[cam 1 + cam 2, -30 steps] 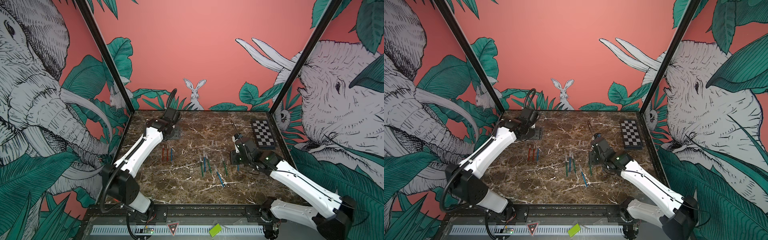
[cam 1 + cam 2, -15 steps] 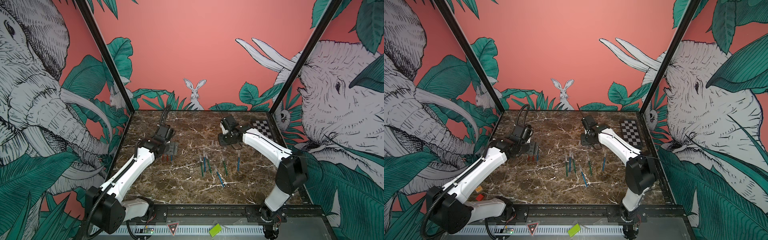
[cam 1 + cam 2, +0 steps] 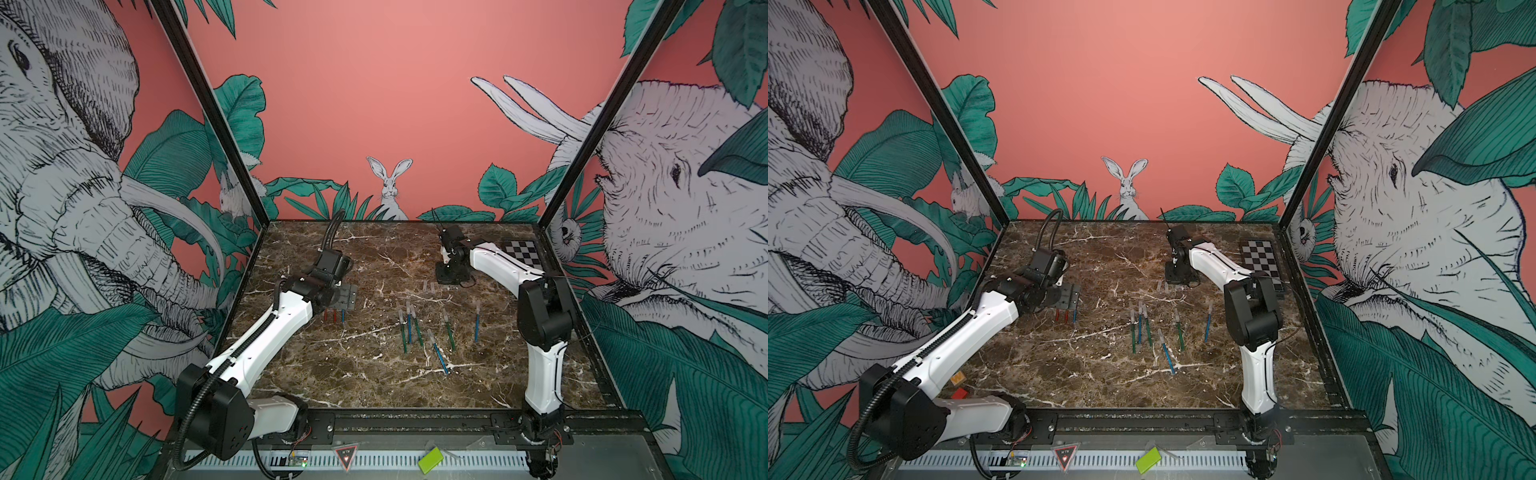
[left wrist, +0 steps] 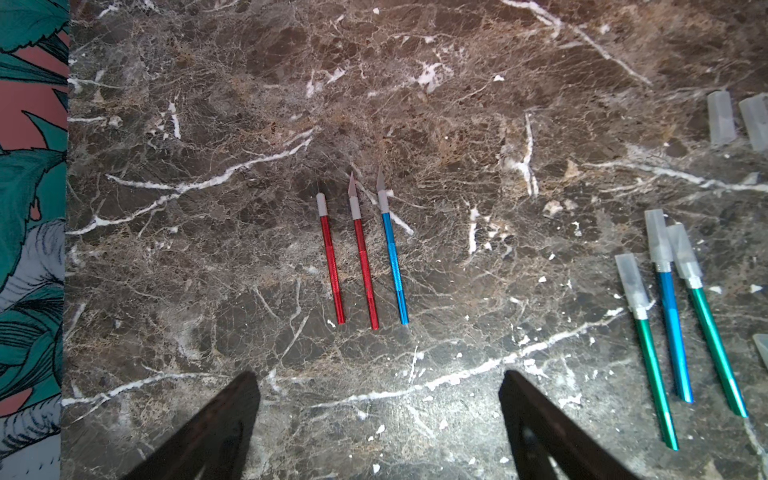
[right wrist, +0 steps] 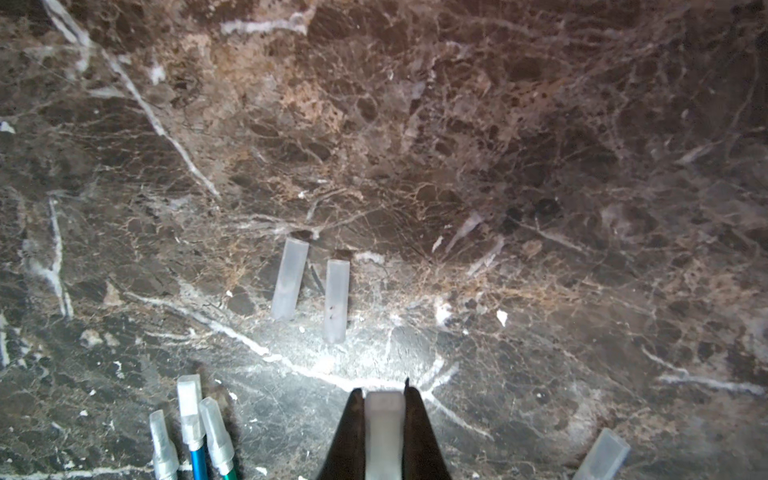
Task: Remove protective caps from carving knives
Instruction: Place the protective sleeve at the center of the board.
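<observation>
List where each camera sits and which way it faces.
Top views: high in front, looking down at the marble table; left arm, right arm show.
Left wrist: faces down at three uncapped knives; open left gripper shows.
Right wrist: faces down at two loose caps; right gripper shut on a cap.
Shared: both wrist views catch three capped knives.

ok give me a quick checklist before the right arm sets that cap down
1. Cap clamped in right gripper: ok.
2. Bare table beside the two loose caps for the drop: ok.
3. Left gripper open and empty: ok.
4. Three uncapped knives lying untouched: ok.
5. Height of the held cap above the table: a few centimetres.
6. All knives uncapped: not ok, six capped knives to go.
</observation>
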You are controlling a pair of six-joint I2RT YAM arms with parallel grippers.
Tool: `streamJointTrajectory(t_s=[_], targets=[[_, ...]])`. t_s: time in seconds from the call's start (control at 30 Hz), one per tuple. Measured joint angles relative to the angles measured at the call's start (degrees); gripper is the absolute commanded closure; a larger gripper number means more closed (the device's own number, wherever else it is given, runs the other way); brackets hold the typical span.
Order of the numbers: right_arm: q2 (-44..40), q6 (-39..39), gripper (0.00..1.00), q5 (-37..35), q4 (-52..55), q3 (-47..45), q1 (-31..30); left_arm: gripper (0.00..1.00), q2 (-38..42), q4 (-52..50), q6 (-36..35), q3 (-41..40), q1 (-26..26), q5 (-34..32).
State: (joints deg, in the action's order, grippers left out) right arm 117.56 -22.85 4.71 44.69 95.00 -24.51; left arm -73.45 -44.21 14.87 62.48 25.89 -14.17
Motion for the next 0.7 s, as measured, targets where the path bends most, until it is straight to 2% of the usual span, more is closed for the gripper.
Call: streamJointTrajectory(t_s=[0.7], targets=[[7.78,0.09,1.0,0.63,0.79,3.52,0.61,0.08,-1.49,0.02,-0.5,0.0,0.0,-0.02]])
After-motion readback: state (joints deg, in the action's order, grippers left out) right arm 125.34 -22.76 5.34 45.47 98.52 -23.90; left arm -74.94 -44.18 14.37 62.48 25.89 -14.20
